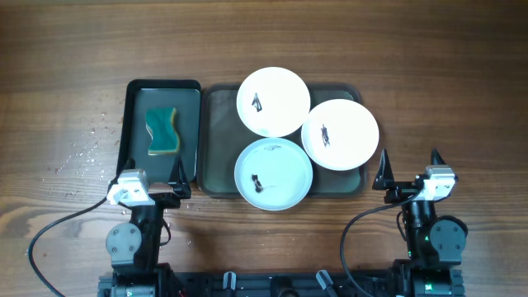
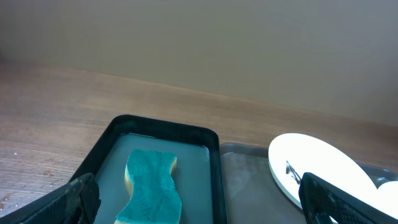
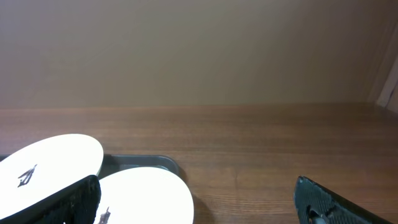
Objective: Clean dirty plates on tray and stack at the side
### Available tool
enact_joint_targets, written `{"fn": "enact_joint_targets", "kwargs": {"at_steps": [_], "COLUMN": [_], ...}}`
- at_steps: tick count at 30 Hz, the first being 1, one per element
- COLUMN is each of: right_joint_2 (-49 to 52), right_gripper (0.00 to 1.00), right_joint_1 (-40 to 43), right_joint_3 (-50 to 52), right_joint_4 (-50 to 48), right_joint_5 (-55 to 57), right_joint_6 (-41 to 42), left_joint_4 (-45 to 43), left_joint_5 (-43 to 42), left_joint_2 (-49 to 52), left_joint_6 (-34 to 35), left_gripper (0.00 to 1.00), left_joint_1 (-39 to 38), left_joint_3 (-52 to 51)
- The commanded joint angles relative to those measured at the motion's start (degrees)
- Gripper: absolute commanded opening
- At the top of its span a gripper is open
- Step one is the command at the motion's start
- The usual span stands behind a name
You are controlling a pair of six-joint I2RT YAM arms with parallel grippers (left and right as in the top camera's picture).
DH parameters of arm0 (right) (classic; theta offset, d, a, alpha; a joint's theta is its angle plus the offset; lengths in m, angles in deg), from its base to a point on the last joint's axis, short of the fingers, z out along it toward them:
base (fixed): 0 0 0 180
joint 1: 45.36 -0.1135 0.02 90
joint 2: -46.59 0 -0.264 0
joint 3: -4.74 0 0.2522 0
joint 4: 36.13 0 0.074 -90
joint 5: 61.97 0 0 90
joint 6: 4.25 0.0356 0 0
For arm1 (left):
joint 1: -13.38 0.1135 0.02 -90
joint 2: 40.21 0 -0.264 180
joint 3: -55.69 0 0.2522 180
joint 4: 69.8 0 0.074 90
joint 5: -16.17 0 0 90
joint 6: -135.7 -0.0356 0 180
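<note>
Left claw [image 1: 150, 177] and right claw [image 1: 410, 169] both gape wide, gripping nothing, raised over the desk [image 1: 66, 66], while all three smudged plates [image 1: 273, 101] sit clustered on the tray [image 1: 216, 140], sponge [image 1: 162, 130] alongside.

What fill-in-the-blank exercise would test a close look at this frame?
1. The big tray carries ___ white plates.
2. The green ___ lies in the black tray.
3. The left gripper and the right gripper both stand ___ and hold nothing.
Missing words: three; sponge; open.
</note>
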Motion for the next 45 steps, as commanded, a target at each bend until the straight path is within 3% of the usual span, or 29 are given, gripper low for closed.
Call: {"fn": "enact_joint_targets", "kwargs": {"at_steps": [1,22,28,36,45], "right_joint_2": [0.2,0.2,0.2,0.2,0.2], "right_gripper": [1.00,1.00,1.00,1.00,1.00], "right_joint_1": [0.1,0.1,0.2,0.2,0.1], "right_joint_3": [0.1,0.1,0.1,0.1,0.1], "right_joint_4": [-0.2,-0.2,-0.2,-0.2,-0.2], "right_joint_5": [-0.9,-0.9,-0.9,-0.9,-0.9], "right_joint_6": [-0.8,-0.8,-0.8,-0.8,-0.8], "left_joint_4": [0.5,-2.2,-7.0,12.2,34.0], "left_joint_5": [0.6,1.0,-5.8,-4.7,-6.1], "left_joint_2": [0.0,0.0,0.0,10.2,40.8], "left_joint_6": [-1.1,-1.2,0.8,2.0,1.9], "left_gripper": [1.00,1.00,1.00,1.00,1.00], "left_joint_1": [0.4,0.4,0.4,0.4,0.4], "left_joint_3": [-0.2,-0.2,1.3,22.0,51.6]}}
